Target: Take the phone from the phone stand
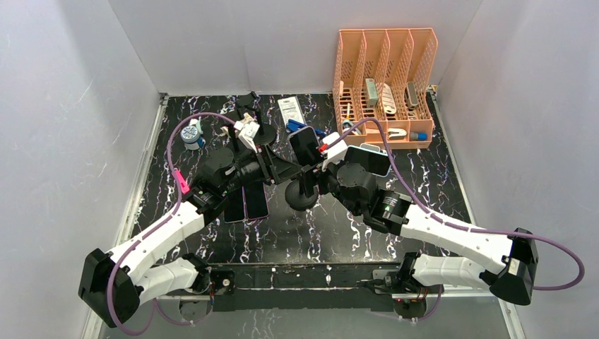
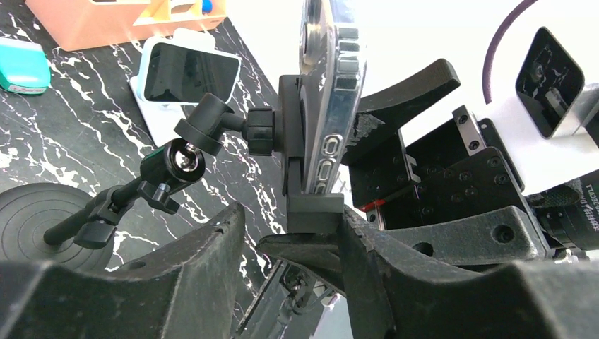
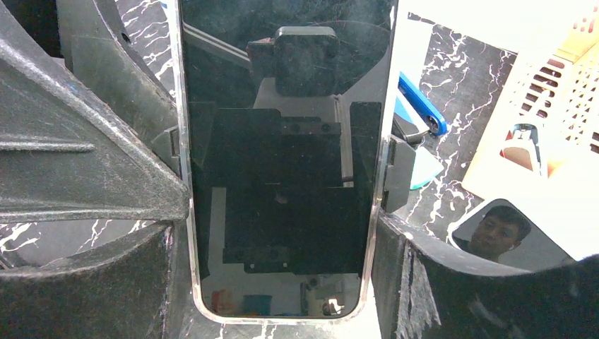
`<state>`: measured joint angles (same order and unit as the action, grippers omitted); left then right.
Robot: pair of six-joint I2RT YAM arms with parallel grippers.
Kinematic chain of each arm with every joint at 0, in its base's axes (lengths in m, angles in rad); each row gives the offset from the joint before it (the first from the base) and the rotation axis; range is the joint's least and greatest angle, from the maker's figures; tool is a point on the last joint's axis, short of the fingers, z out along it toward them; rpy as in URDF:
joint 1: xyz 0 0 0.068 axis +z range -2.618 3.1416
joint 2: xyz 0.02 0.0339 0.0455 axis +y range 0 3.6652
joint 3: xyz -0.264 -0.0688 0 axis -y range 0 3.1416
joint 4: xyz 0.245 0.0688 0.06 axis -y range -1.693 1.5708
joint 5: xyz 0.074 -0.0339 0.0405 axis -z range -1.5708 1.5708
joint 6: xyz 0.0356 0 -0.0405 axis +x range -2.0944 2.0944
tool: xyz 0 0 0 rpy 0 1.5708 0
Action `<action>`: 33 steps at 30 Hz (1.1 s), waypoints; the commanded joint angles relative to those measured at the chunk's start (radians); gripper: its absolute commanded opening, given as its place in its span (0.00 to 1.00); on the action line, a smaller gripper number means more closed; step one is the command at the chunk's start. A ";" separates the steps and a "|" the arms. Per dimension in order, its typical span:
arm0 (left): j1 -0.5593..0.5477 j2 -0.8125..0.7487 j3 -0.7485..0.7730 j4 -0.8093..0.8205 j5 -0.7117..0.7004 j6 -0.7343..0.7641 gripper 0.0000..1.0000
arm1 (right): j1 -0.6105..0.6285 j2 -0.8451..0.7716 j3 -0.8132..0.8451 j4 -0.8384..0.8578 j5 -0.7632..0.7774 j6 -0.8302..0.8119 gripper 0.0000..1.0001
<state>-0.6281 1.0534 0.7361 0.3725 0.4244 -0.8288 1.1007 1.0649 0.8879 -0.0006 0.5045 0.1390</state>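
Observation:
The phone (image 1: 305,145) stands upright in the clamp of a black phone stand (image 1: 301,197) at mid-table. In the right wrist view its dark screen (image 3: 282,106) faces the camera. My right gripper (image 3: 282,222) has a finger against each long edge, just below the stand's side clamps, and is shut on the phone. In the left wrist view the phone (image 2: 332,92) is edge-on above the stand's bottom bracket (image 2: 315,212). My left gripper (image 2: 293,222) is open around that bracket. Its right finger touches the bracket and its left finger stands apart.
An orange desk organizer (image 1: 385,78) stands at the back right. A second phone on a white stand (image 2: 187,70) is just right of the task phone. Two dark phones (image 1: 247,201) lie flat at the left. Another black stand (image 1: 258,131), a small bottle (image 1: 191,134) and a blue tool (image 1: 300,127) sit behind.

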 commanded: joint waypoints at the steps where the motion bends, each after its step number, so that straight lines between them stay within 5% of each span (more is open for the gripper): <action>1: -0.002 0.000 0.045 0.026 0.022 0.021 0.44 | 0.004 -0.006 0.039 0.002 -0.025 0.014 0.42; 4: -0.001 -0.002 0.041 0.034 0.026 0.022 0.35 | 0.004 -0.007 0.037 0.002 -0.023 0.016 0.42; 8: -0.002 -0.012 0.030 0.027 0.026 0.035 0.02 | 0.004 -0.010 0.037 -0.028 0.002 0.016 0.38; 9: -0.002 -0.016 0.027 0.012 0.016 0.051 0.00 | 0.004 -0.010 0.035 -0.030 0.011 0.015 0.34; 11: -0.002 -0.035 0.004 -0.026 -0.016 0.079 0.00 | 0.003 -0.012 0.025 -0.027 0.031 0.006 0.24; 13: -0.002 -0.043 -0.015 -0.044 -0.039 0.084 0.00 | 0.002 -0.004 0.024 -0.040 0.078 -0.002 0.01; 21: 0.000 -0.064 -0.061 0.001 -0.023 0.039 0.00 | -0.014 0.031 0.015 -0.097 0.238 -0.035 0.01; 33: 0.017 -0.099 -0.043 -0.070 -0.033 0.104 0.00 | -0.116 0.014 0.035 -0.192 0.123 0.009 0.01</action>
<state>-0.6380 1.0103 0.7017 0.4103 0.3996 -0.7734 1.0859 1.0843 0.9100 -0.0280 0.4995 0.1276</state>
